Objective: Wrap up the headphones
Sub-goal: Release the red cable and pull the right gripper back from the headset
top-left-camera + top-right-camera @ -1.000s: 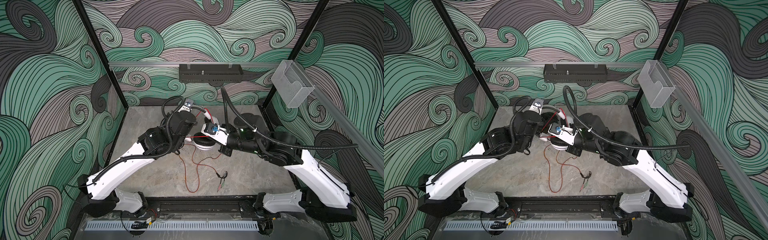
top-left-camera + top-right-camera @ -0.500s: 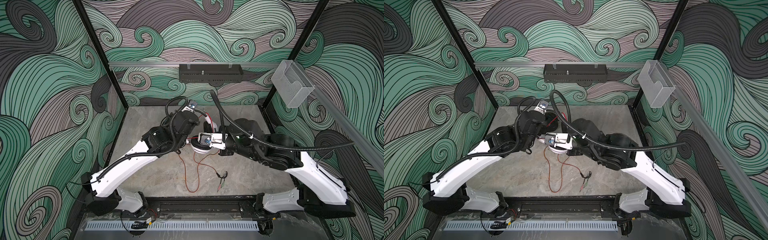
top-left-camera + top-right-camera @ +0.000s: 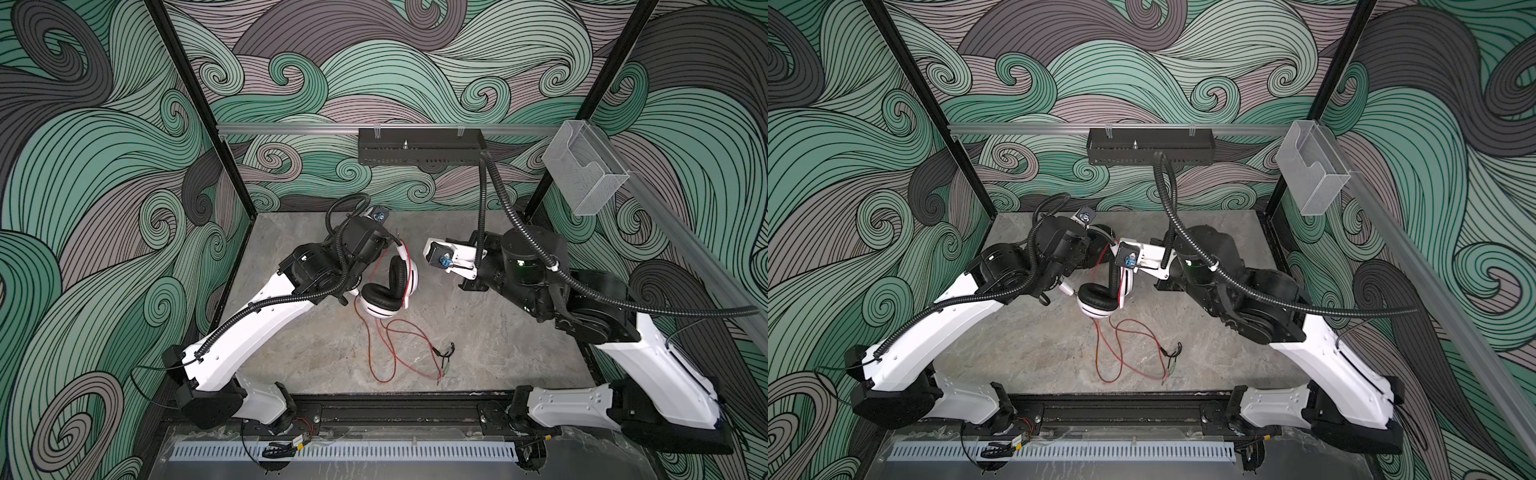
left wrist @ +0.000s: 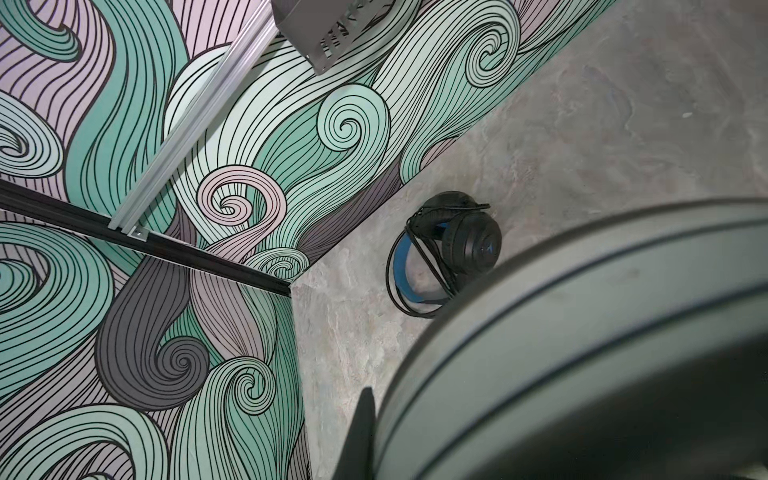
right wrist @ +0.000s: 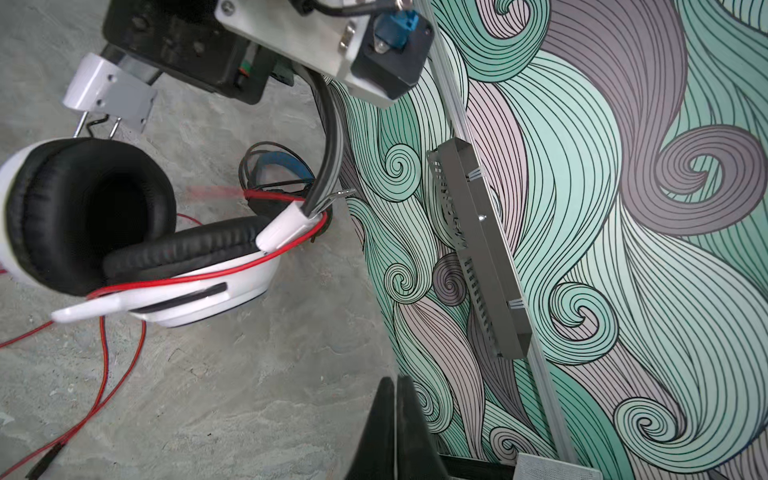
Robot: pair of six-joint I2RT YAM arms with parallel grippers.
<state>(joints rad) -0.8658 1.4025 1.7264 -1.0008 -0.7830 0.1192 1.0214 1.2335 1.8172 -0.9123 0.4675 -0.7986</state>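
White headset (image 3: 386, 293) headband clamped in left gripper (image 3: 390, 243), right gripper (image 5: 395, 399) closed empty nearby.

Two headsets are counted: one white-and-black headset (image 3: 384, 297) with one red cord (image 5: 270, 195), and one black headset (image 4: 471, 243) with a blue inner band. Two robot arms are seen, a left arm (image 3: 266, 328) and a right arm (image 3: 648, 353). One black tray (image 3: 419, 146) and one clear holder (image 3: 584, 178) are mounted above.

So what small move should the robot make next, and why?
Probably open the right pincer and lower it toward the red cord. That pincer is shut, empty and clear of the white headset. Most of the cord lies loose on the table, with just a strand along one ear cup, so the wrapping looks unfinished.
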